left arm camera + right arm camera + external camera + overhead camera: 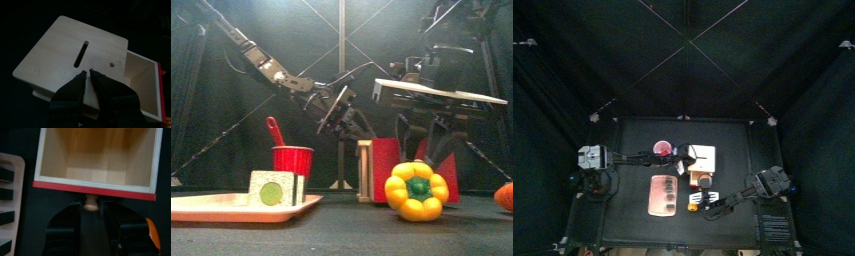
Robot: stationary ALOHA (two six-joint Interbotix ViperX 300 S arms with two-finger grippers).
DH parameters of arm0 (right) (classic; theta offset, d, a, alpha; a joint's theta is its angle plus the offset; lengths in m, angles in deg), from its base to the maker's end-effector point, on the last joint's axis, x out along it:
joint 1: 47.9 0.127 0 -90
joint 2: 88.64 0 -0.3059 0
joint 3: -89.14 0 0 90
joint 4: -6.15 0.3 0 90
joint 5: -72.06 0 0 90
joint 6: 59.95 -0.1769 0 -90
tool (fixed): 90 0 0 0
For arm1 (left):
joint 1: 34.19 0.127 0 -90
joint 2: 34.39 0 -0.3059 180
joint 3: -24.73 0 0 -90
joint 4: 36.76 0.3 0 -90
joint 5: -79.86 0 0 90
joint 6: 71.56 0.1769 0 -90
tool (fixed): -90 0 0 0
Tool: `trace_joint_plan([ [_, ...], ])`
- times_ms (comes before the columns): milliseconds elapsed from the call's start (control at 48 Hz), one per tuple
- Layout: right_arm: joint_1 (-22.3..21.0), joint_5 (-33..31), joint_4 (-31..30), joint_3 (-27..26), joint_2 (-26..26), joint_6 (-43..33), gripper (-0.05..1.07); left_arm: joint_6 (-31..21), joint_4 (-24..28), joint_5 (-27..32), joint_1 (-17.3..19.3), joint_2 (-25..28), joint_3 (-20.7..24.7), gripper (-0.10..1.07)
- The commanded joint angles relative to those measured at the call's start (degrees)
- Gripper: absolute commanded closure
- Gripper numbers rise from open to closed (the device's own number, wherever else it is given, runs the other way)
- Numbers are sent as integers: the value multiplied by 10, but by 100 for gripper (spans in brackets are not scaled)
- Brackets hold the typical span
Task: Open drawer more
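Pink tray (225, 207) at front left w/ a lime card; red cup (293, 160) behind it, yellow pepper (417, 191) in front of cabinet (70, 57). Drawer (100, 158) at table middle, pulled out, empty; right gripper (91, 204) clamped on its knob (91, 205). Left gripper (89, 75) together, tips on cabinet top.

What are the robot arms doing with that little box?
They are opening a drawer. The right gripper has its jaws around the small wooden knob on the drawer's red front, and the drawer is already pulled partway out, empty inside. The left gripper presses down on top of the cream box, jaws nearly together, probably to steady it. A pink tray and a red cup sit nearby.
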Motion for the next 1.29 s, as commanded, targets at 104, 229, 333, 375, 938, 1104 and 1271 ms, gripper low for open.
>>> trace_joint_plan([
  [104, 5, 7, 0, -13, -10, 1, 58, 0, 2, 3, 4, 0, -4, 37],
  [229, 4, 7, 2, -6, -9, 1, 58, 0, 2, 3, 4, -1, -4, 37],
  [333, 4, 9, -2, -1, -9, 1, 58, 0, 2, 3, 4, -1, -4, 37],
  [375, 3, 9, -4, 2, -9, 1, 58, 0, 3, 3, 4, 0, -4, 37],
  [938, 6, 16, -25, -8, -9, 1, 35, 0, 2, 3, 4, -1, -4, 37],
  [1104, 8, 24, -26, -6, -15, 1, 26, 0, 2, 3, 4, -1, -4, 37],
  [1271, 10, 28, -25, -4, -20, 2, 22, 0, 2, 3, 4, -3, -4, 37],
])
